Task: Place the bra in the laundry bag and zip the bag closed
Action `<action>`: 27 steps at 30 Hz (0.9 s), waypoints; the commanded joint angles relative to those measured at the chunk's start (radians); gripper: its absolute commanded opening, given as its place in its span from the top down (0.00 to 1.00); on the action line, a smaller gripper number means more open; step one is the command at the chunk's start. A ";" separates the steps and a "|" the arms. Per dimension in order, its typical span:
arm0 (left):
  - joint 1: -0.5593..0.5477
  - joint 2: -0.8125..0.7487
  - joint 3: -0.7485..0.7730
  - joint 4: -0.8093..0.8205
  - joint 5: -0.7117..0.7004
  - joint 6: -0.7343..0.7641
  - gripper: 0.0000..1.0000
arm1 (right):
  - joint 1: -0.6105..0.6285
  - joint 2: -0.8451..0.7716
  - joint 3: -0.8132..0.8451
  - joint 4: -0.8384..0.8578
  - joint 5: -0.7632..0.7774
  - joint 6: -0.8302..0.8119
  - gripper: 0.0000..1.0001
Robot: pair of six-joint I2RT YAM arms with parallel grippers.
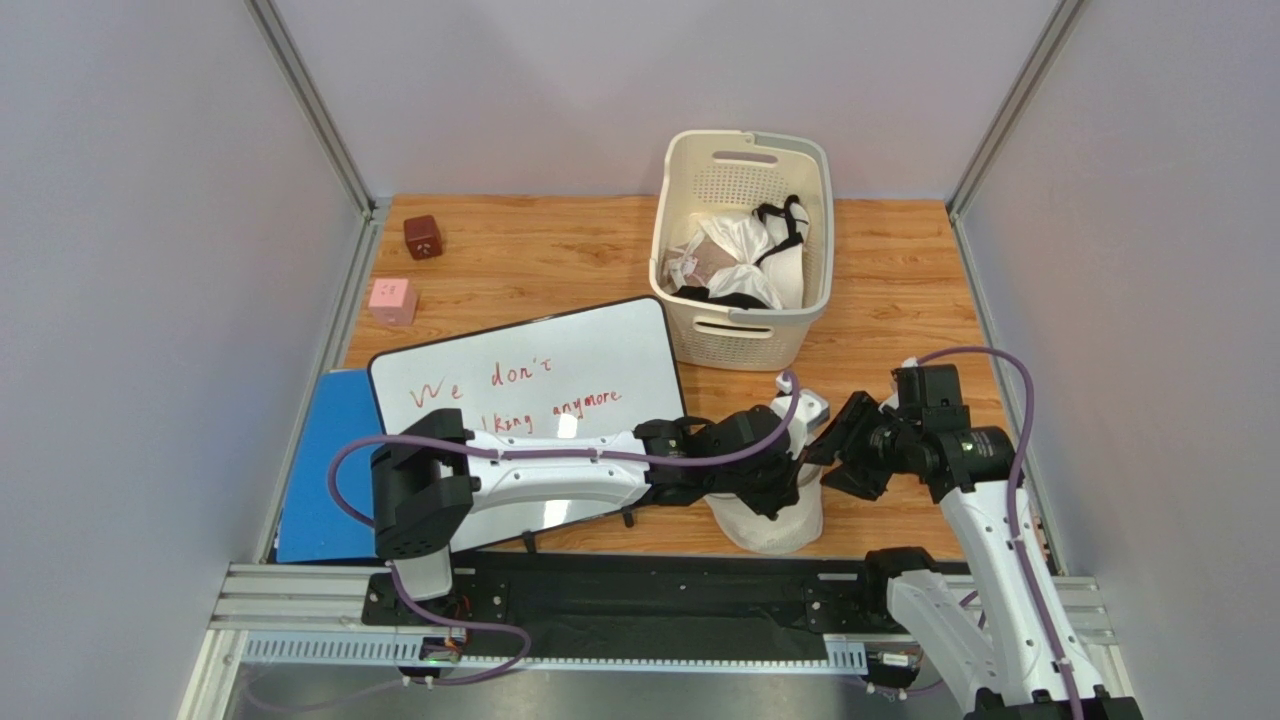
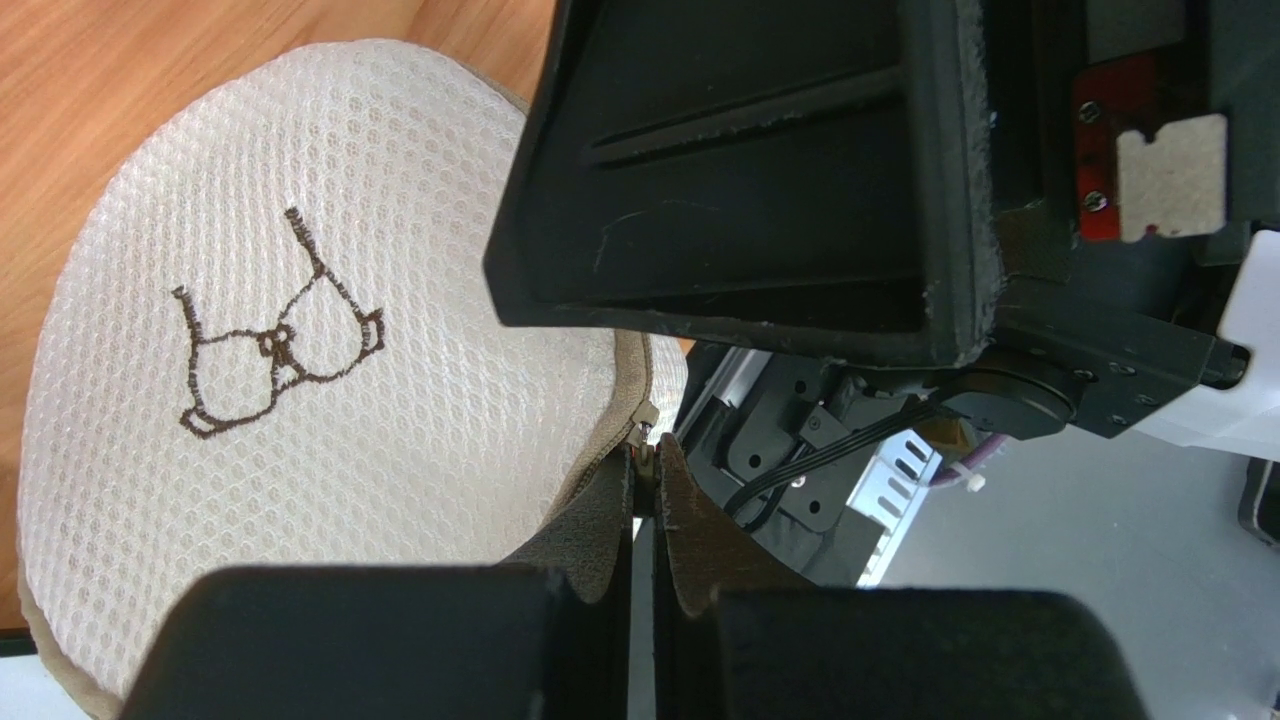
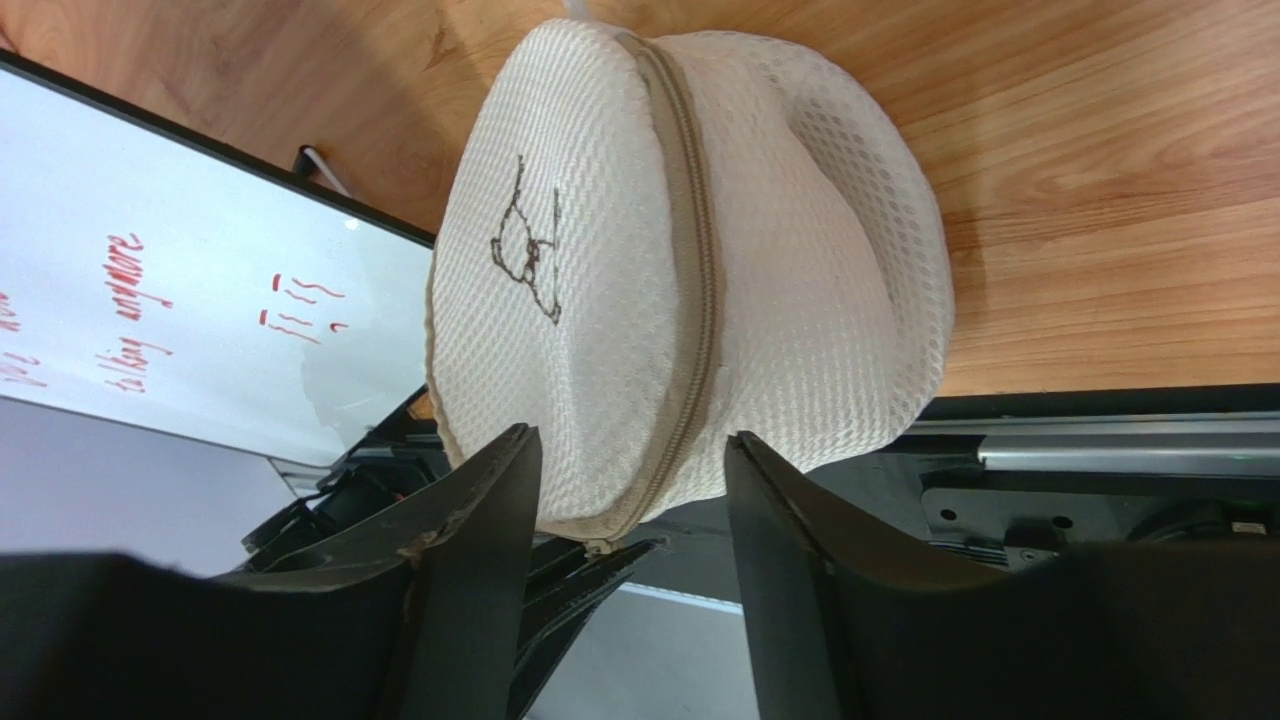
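L claw (image 2: 646, 600) clamped tight on laundry bag (image 2: 301, 450) at zip rim (image 3: 694, 270), brown tape pinched betw. pads. R claw (image 3: 628, 446) apart, straddling same rim. Bag stands on edge on table (image 3: 1097, 135), just beside whiteboard (image 3: 135, 225). Zip closed where visible; contents hidden.

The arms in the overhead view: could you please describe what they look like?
Both the left arm and right arm have white link shells with black joint housings. A purple cable loops along each. The right claw has matte black, wedge-shaped fingers with scuffed edges.
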 commanded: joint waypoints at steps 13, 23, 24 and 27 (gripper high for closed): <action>0.000 -0.008 0.055 0.002 -0.011 -0.013 1.00 | 0.070 0.020 -0.002 0.078 0.070 0.077 1.00; 0.067 -0.146 -0.148 -0.071 -0.125 -0.034 1.00 | 0.035 0.059 0.085 0.024 0.098 -0.029 1.00; 0.067 -0.153 -0.152 -0.079 -0.131 -0.022 1.00 | 0.030 0.057 0.088 0.019 0.104 -0.034 1.00; 0.067 -0.169 -0.151 -0.070 -0.099 0.009 1.00 | 0.024 0.065 0.096 0.022 0.113 -0.054 1.00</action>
